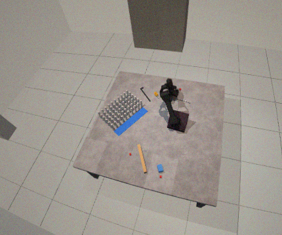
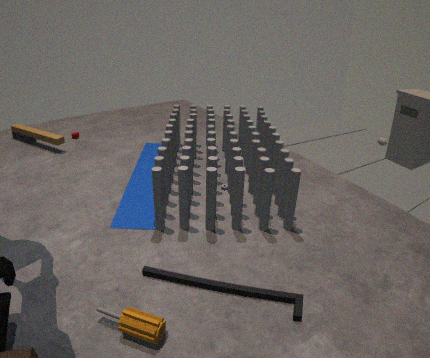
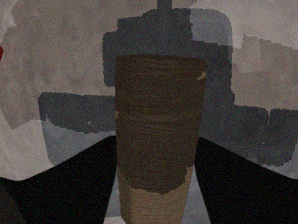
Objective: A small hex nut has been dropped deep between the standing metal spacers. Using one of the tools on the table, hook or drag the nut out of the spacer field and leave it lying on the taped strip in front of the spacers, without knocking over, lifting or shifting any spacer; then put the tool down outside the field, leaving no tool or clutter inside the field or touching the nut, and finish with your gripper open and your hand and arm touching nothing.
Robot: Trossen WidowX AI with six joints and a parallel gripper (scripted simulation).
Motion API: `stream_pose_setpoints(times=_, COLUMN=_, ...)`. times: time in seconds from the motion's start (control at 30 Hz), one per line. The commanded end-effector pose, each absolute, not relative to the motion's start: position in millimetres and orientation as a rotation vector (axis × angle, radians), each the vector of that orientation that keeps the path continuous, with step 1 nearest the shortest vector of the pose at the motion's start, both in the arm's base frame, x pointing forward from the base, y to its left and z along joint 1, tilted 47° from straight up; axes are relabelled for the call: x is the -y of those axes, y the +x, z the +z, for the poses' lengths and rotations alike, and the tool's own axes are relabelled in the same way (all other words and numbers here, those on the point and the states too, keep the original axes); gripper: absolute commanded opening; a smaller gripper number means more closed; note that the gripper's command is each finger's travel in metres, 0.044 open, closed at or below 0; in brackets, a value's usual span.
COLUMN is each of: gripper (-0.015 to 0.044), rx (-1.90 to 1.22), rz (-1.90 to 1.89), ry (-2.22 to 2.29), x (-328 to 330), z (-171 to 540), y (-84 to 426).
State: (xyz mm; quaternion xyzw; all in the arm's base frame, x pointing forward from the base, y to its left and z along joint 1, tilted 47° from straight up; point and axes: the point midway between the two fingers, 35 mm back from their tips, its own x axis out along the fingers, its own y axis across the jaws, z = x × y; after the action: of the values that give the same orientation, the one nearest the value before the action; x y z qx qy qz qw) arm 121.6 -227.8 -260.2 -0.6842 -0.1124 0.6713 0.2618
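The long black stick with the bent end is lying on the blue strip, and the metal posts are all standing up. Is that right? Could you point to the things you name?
Not quite: the black stick (image 1: 145,94) (image 2: 222,286) isn't on the blue strip (image 1: 131,121) (image 2: 136,200). The exterior view shows it lying on the bare table top, apart from the strip.

The wooden handle (image 3: 160,120) seems cut off by the wrist view's lower edge.

A blue strip (image 1: 131,121) borders the standing spacers (image 1: 120,109).
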Motion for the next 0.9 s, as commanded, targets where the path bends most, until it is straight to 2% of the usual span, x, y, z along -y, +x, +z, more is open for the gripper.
stream_pose_setpoints(times=0.0, gripper=0.0155, rx=0.298, rz=1.809, ry=-1.854, x=227.8, z=-260.3, y=122.6)
stream_pose_setpoints(times=0.03, gripper=0.0148, rx=0.298, rz=1.809, ry=-1.854, x=227.8, z=-260.3, y=122.6)
stream_pose_setpoints(times=0.23, gripper=0.0, rx=0.3, rz=1.816, ry=-1.852, x=255.9, z=-233.5, y=117.5)
stream_pose_setpoints(times=0.53, gripper=0.0, rx=0.321, rz=1.816, ry=-1.869, x=269.9, z=-217.8, y=113.4)
stream_pose_setpoints(times=0.87, gripper=0.0, rx=0.605, rz=1.759, ry=-2.139, x=269.2, z=-220.9, y=111.9)
